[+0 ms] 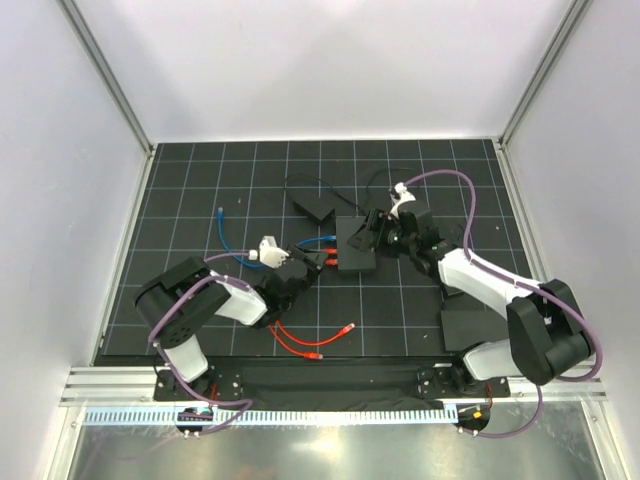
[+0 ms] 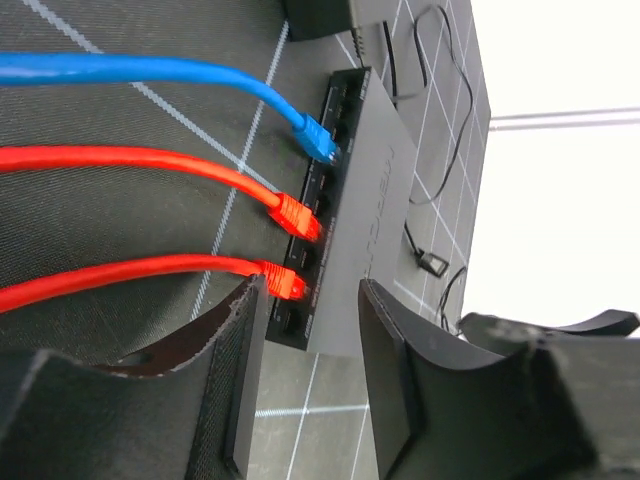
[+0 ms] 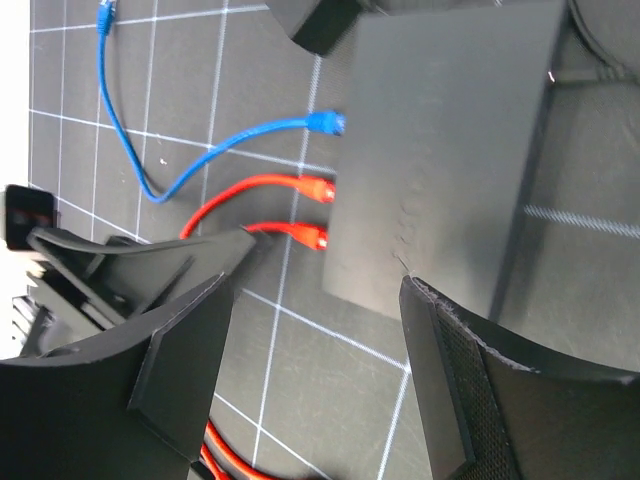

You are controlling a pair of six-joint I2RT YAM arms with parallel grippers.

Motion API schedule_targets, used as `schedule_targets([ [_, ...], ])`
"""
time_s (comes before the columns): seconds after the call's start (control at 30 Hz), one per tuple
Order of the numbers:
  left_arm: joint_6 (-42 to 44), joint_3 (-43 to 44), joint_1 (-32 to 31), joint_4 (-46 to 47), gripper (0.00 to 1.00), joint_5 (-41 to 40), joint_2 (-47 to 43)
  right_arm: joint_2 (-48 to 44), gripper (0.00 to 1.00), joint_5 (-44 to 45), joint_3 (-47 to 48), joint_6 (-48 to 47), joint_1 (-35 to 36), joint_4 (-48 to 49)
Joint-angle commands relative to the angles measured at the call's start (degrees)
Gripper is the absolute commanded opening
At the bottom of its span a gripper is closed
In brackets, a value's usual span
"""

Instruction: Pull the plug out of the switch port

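The switch [image 1: 355,243] is a flat matte-black box at the mat's middle, with its sockets facing left. A blue plug [image 2: 320,140] and two red plugs [image 2: 297,217] [image 2: 285,281] sit in its sockets. My left gripper [image 1: 312,262] is open just left of the sockets. In the left wrist view my left gripper [image 2: 310,345] is empty, and its left finger [image 2: 235,380] is close under the lower red plug. My right gripper [image 1: 385,233] is open at the switch's right side. In the right wrist view my right gripper [image 3: 320,340] is empty, and the switch [image 3: 440,150] lies just beyond its fingertips.
A small power brick [image 1: 314,206] with a thin black cord lies behind the switch. A thin black square plate [image 1: 470,328] lies at the front right. The blue cable [image 1: 230,240] loops to the left. Red cables [image 1: 310,342] loop on the mat in front of the left arm.
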Motion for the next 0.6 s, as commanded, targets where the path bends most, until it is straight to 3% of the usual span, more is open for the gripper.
schedule_targets([
  [0.0, -2.7, 0.5, -1.3, 5.5, 0.46, -5.6, 1.3, 2.0, 0.75, -1.9, 4.9, -3.1, 0.3, -4.0],
  [0.23, -2.8, 0.3, -5.9, 5.7, 0.44, -11.0, 1.4, 5.4, 0.75, -2.3, 4.9, -4.8, 0.3, -3.0],
  [0.47, -7.0, 2.0, -6.2, 5.7, 0.41, -11.2, 5.3, 6.5, 0.75, 0.4, 4.5, -5.7, 0.3, -3.0],
  [0.57, -7.3, 2.9, -6.2, 5.4, 0.40, -10.7, 6.3, 5.8, 0.75, 3.0, 2.2, -5.5, 0.3, 1.5],
])
